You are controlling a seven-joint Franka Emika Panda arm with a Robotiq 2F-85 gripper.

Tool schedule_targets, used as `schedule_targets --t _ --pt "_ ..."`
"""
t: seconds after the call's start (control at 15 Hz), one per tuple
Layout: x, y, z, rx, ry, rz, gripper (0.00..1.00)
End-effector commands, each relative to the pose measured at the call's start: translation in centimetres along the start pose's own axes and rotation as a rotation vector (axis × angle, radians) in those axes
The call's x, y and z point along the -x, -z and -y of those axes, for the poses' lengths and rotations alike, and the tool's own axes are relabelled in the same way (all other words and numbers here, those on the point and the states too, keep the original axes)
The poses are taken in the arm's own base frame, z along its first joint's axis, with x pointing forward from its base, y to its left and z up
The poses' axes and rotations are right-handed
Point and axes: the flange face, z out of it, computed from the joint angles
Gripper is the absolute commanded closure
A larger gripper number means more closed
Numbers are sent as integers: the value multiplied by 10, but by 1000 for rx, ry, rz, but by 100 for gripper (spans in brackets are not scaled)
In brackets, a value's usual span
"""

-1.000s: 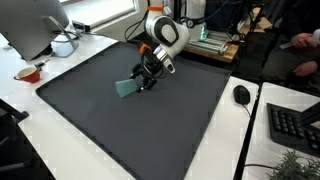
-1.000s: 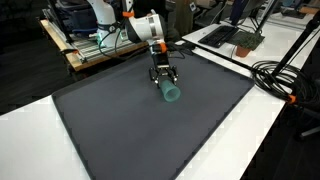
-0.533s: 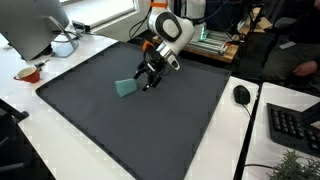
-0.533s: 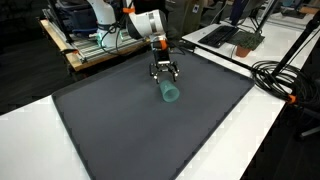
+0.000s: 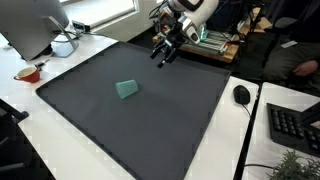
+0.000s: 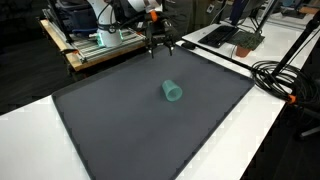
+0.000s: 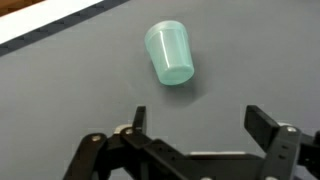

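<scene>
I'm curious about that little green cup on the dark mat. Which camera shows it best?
The wrist view: the cup looks large and clear there, lying on its side, apart from the open gripper. In both exterior views the cup is only a small green shape on the mat.

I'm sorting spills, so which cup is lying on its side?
The teal cup on the dark mat lies tipped over; the reddish cup on the white table stands upright.
</scene>
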Motion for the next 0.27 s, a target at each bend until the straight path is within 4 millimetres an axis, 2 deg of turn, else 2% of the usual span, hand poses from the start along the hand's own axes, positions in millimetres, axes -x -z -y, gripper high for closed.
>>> schedule_targets --t 0.0,0.07,0.2 --pt "0 71 7 130 -131 50 0" --pt "0 34 -3 62 -73 20 0" --pt "-2 59 -2 111 -107 39 0"
